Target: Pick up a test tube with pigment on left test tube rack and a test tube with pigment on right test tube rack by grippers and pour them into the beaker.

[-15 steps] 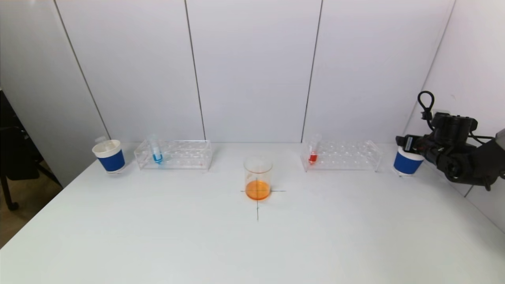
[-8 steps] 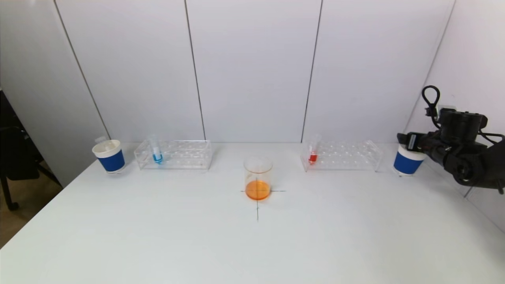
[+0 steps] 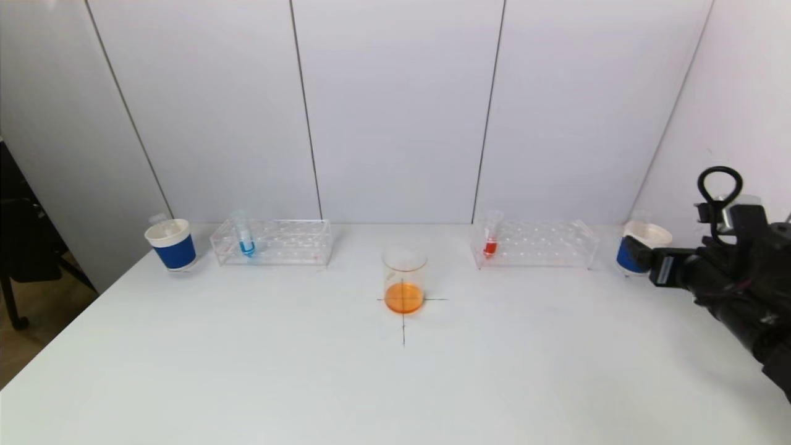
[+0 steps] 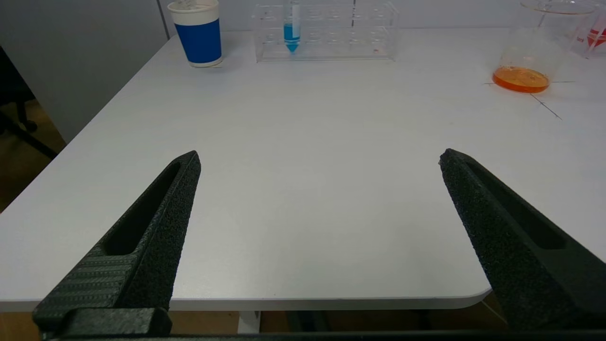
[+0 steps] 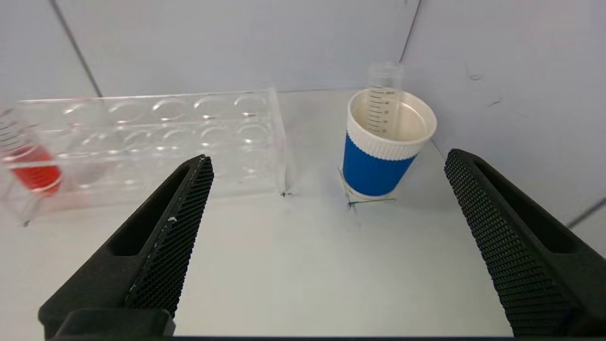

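Fingers spread wide and empty, the right gripper (image 5: 326, 163) hung level near the blue cup (image 5: 386, 142), while the left gripper (image 4: 319, 158), likewise spread, hovered over the table's (image 4: 303, 189) near edge.

- Desk (image 3: 247, 371): carries every item; a wall stands behind it.
- Beaker (image 3: 404, 279): at the centre, on a marked cross, nearer the robot than both racks.
- Left test tube rack (image 3: 272, 242): behind and left of the beaker; a test tube (image 3: 243, 233) stands upright in its left end.
- Left paper cup (image 3: 171, 244): just left of that rack.
- Right test tube rack (image 3: 535, 243): behind and right of the beaker; a second test tube (image 3: 492, 233) stands upright in its left end.
- Right paper cup (image 5: 384, 142): right of that rack, with an empty tube (image 5: 384, 97) inside.
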